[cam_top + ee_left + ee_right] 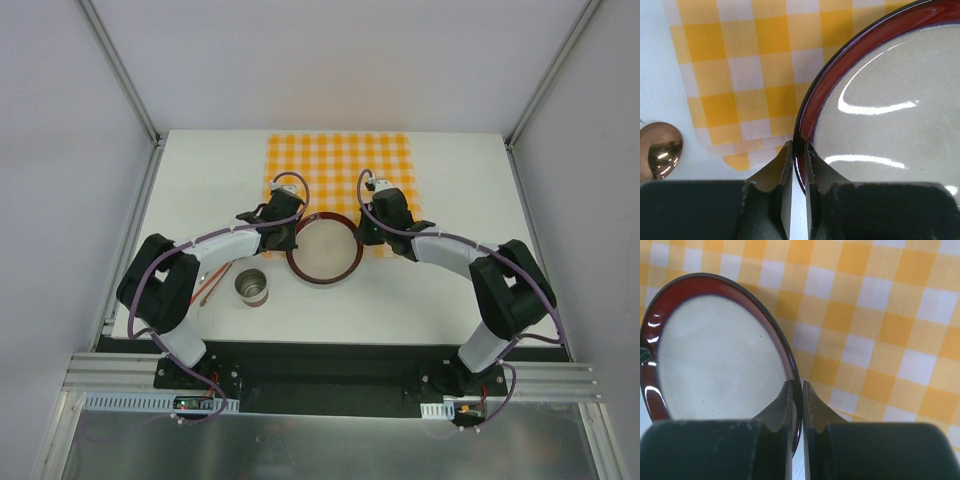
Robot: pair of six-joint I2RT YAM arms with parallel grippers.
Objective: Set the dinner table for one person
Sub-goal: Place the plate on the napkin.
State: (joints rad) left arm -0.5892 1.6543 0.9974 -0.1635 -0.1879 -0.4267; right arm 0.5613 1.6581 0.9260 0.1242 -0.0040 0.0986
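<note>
**A:** Nearest the lens in both wrist views are dark fingers. What are they doing?

**B:** The left gripper (799,150) is pinched onto the rim of the plate (850,55), with one finger inside the red band and one outside. The right gripper (796,387) clamps the opposite rim in the same way. Neither holds anything else.

**A:** Why use two grips on one plate?

**B:** Probably for balance. A wide, shallow, glossy dish held at one edge would tend to tip or slip, and opposed holds keep it level.

**A:** Where is the plate?

**B:** It straddles the near edge of the checkered mat (340,165), partly over the cloth and partly over the dinner table (450,290). Whether it rests there or hangs just above cannot be told.

**A:** And the other pieces?

**B:** A metal cup (253,288) stands on the bare table near the left arm. A copper spoon (660,150) lies just off the mat's corner. Both appear to be waiting until the plate is centred on the cloth, since that position fixes where they belong.
</note>
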